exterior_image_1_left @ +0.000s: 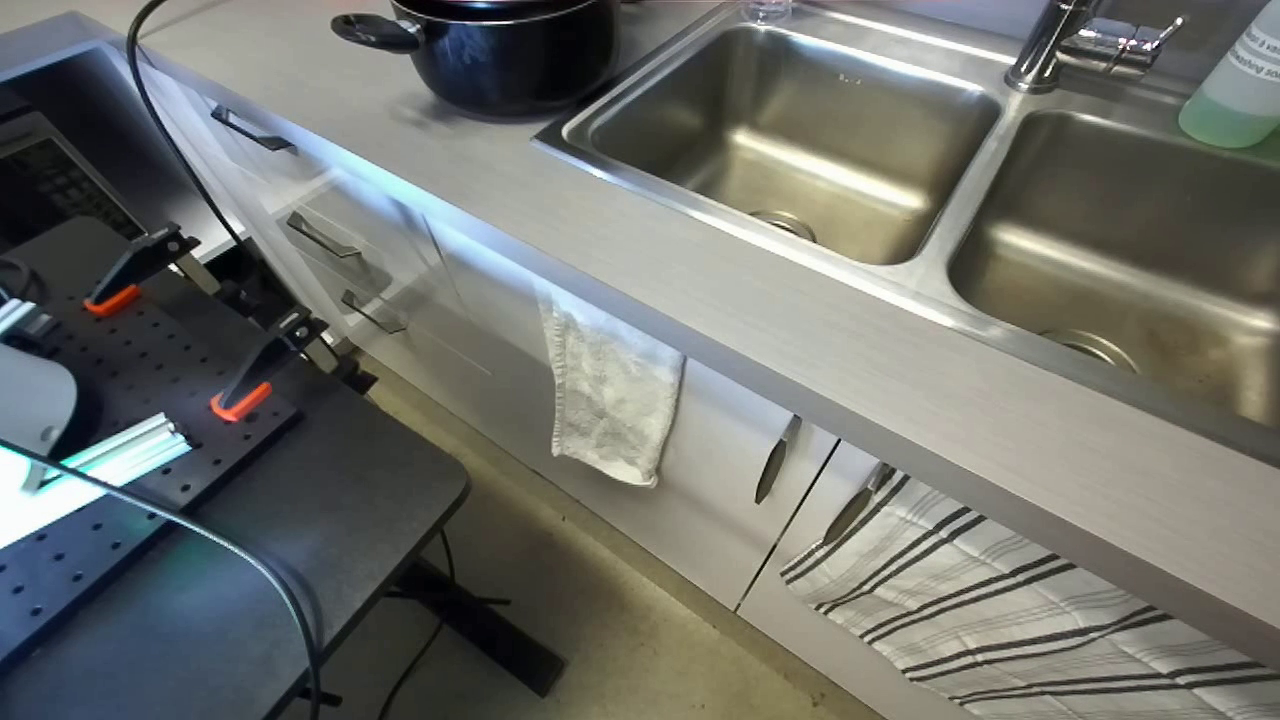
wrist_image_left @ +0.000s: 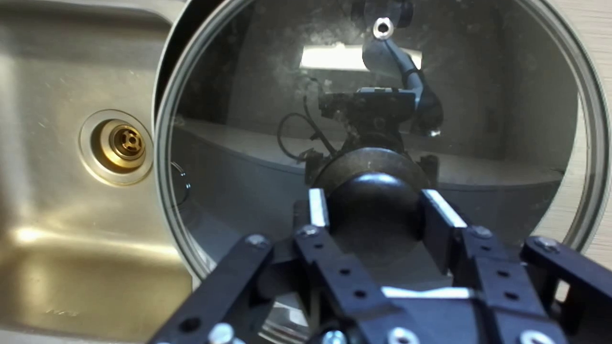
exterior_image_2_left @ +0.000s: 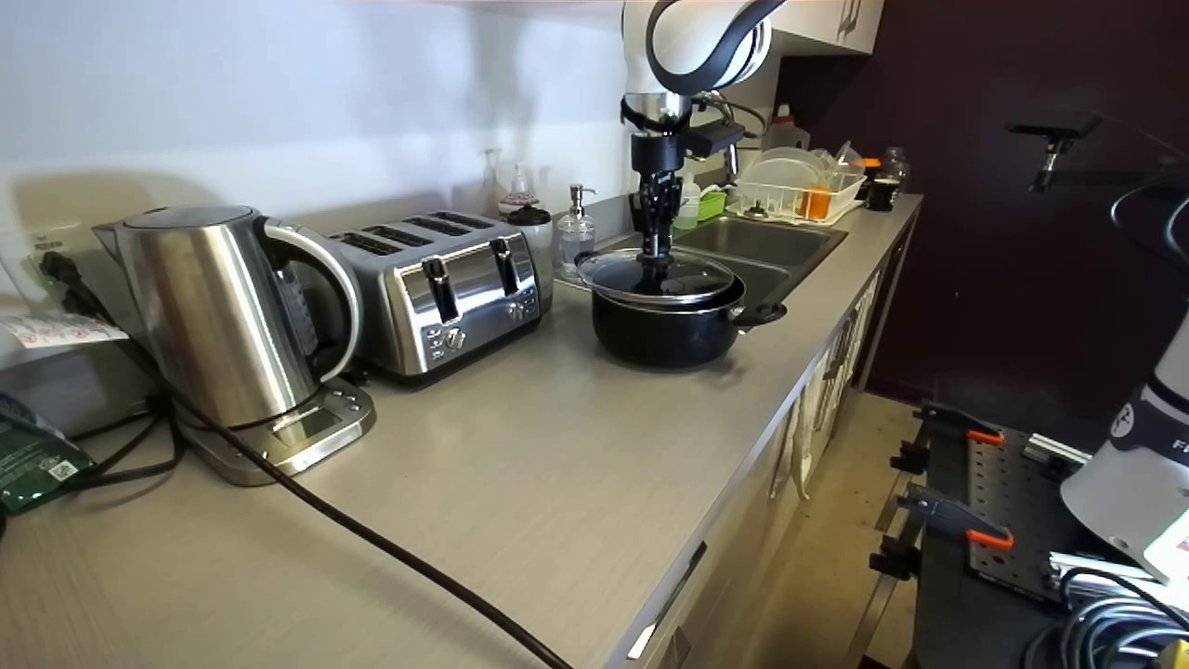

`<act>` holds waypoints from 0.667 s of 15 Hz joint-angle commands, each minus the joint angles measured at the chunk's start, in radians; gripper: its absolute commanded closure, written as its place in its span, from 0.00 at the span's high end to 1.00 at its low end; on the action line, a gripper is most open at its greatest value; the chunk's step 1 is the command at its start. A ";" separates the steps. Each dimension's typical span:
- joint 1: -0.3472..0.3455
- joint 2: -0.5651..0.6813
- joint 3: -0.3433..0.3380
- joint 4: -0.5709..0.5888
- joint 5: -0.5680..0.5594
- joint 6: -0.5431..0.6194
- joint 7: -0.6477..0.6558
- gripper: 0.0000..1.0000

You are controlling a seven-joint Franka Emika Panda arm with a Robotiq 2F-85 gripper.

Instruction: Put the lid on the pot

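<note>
The glossy black pot (exterior_image_2_left: 664, 334) stands on the counter beside the sink, and its lower part shows in an exterior view (exterior_image_1_left: 515, 60). The round glass lid (exterior_image_2_left: 613, 274) with a metal rim lies over the pot's mouth, shifted to one side. A dark gap shows between lid and pot rim on the handle side. In the wrist view the lid (wrist_image_left: 267, 119) fills the middle, with a strip of the pot (wrist_image_left: 165, 71) at its left. My gripper (wrist_image_left: 375, 210) points down with its fingers on both sides of the lid's black knob (wrist_image_left: 375, 198), seemingly touching it.
The steel sink (exterior_image_1_left: 760, 120) adjoins the pot. A toaster (exterior_image_2_left: 455, 288), a kettle (exterior_image_2_left: 223, 316), a soap dispenser (exterior_image_2_left: 576, 228) and a dark-topped tumbler (exterior_image_2_left: 534, 242) stand by the wall. A black cable (exterior_image_2_left: 372, 548) crosses the counter. A dish rack (exterior_image_2_left: 799, 200) stands beyond the sink.
</note>
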 commanded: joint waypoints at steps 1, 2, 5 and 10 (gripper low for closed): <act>0.002 -0.021 -0.005 -0.002 0.005 -0.003 -0.005 0.25; 0.002 -0.027 -0.005 -0.010 0.006 0.000 -0.008 0.25; 0.001 -0.041 -0.005 -0.030 0.005 0.007 -0.012 0.25; 0.000 -0.063 -0.004 -0.061 0.005 0.014 -0.017 0.25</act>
